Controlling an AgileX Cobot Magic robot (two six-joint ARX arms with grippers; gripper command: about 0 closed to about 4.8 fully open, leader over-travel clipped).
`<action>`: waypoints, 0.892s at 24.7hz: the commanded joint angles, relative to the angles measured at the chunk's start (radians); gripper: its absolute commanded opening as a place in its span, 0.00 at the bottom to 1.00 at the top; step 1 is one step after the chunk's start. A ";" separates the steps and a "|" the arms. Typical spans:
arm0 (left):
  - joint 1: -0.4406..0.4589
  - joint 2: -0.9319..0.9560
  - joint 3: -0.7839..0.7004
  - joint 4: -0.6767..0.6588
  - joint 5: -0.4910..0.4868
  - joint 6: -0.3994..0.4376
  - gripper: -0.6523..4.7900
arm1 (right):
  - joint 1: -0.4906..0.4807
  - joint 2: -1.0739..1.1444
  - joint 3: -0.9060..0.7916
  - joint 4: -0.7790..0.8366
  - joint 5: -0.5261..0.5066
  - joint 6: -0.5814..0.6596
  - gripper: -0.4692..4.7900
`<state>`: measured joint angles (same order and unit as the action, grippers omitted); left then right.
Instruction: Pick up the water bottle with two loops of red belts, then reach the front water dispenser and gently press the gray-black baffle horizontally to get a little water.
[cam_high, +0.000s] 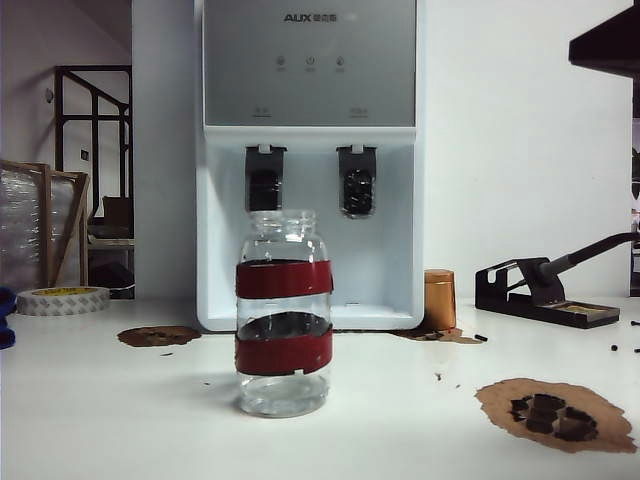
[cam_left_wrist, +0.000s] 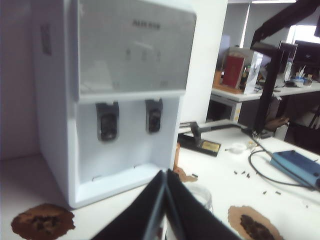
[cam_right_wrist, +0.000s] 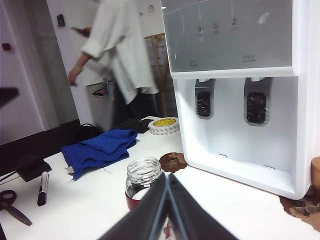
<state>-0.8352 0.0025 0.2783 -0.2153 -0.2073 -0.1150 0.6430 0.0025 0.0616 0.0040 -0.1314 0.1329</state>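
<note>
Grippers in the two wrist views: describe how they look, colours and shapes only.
Left gripper: two flat black fingers tapering to a narrow tip, their inner edges a paler grey. Right gripper: the same build, black wedge-shaped fingers with grey inner edges meeting at a point. No cables, markings or labels show on either. The exterior view shows only the right gripper.

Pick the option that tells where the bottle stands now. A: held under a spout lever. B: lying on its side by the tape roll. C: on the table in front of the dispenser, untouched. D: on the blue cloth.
C: the bottle stands upright on the table before the dispenser, and both grippers are shut on nothing.
</note>
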 joint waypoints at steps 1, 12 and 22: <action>0.002 0.004 0.072 -0.084 -0.010 0.001 0.11 | -0.003 0.000 0.005 0.013 0.001 0.001 0.09; 0.002 0.316 0.411 -0.388 0.064 0.017 0.11 | -0.003 0.000 0.005 0.013 0.000 0.002 0.09; 0.003 0.567 0.598 -0.521 0.095 0.055 0.11 | -0.003 0.000 0.005 0.008 0.000 0.003 0.09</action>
<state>-0.8349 0.5617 0.8715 -0.7372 -0.1154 -0.0631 0.6430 0.0025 0.0616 0.0036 -0.1318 0.1333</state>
